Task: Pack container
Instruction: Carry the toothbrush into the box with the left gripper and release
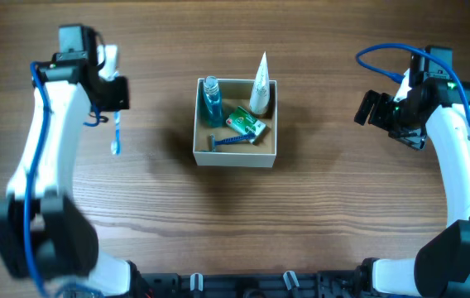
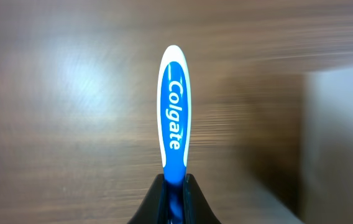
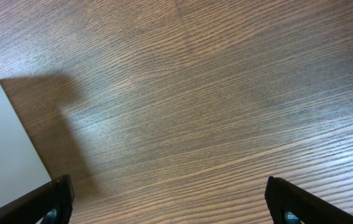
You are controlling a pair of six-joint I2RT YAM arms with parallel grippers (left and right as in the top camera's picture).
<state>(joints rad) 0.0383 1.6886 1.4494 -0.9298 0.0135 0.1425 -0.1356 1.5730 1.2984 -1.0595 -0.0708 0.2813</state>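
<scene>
The container [image 1: 236,156], a small white-walled box with a tan inside, stands mid-table. It holds a blue bottle [image 1: 211,96], a white tube [image 1: 260,80], a green packet [image 1: 245,123] and a blue razor [image 1: 229,142]. My left gripper [image 1: 116,98] is shut on a blue and white Colgate toothbrush [image 1: 117,136], left of the container; the handle shows in the left wrist view [image 2: 173,112] between my fingers [image 2: 175,186]. The container's white wall shows at the right of that view [image 2: 344,143]. My right gripper [image 1: 374,108] is open and empty, right of the container, over bare wood [image 3: 164,193].
The wooden table [image 1: 334,207] lies around the container. The container's white wall [image 3: 5,149] shows at the left edge of the right wrist view. Black fixtures line the table's front edge [image 1: 243,285].
</scene>
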